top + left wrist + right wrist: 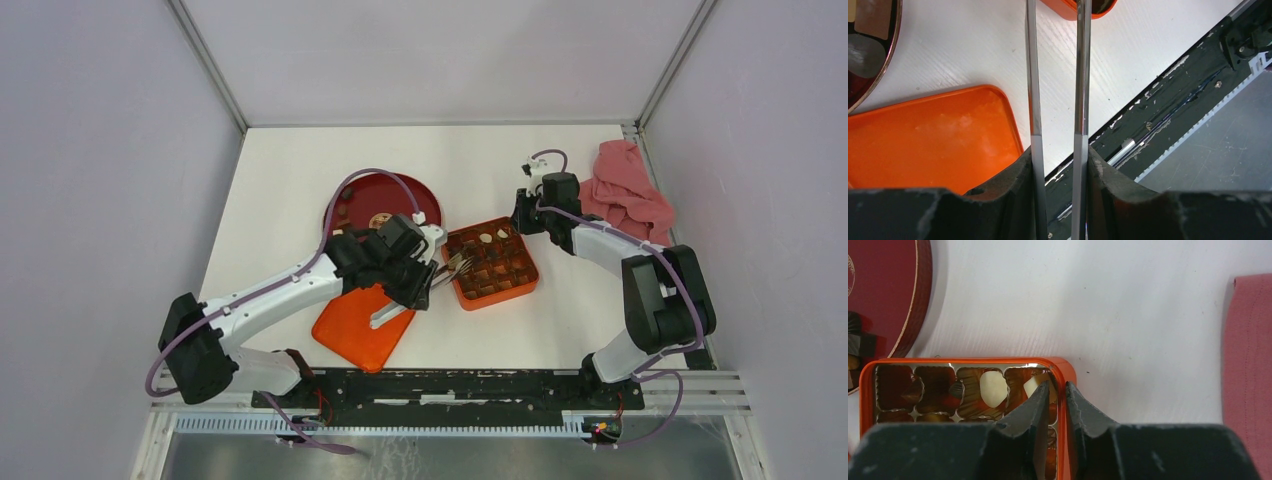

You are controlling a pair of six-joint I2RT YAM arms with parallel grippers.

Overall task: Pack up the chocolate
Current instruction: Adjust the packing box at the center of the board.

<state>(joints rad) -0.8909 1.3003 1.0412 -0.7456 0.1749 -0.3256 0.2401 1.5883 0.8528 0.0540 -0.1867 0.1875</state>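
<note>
Top view: I see the left gripper (428,275) clamping steel tongs (455,267) over the orange box (520,285). Chocolates (486,238) sit in its compartments.

Left wrist: fingers (1013,185) tight on both tong arms.

Right wrist: right gripper (1058,386) narrow, astride the box rim. I can't tell if it's pinching.

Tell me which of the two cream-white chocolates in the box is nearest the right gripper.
The corner piece, half hidden behind a finger of the right gripper; the other white piece lies one compartment further along.
</note>
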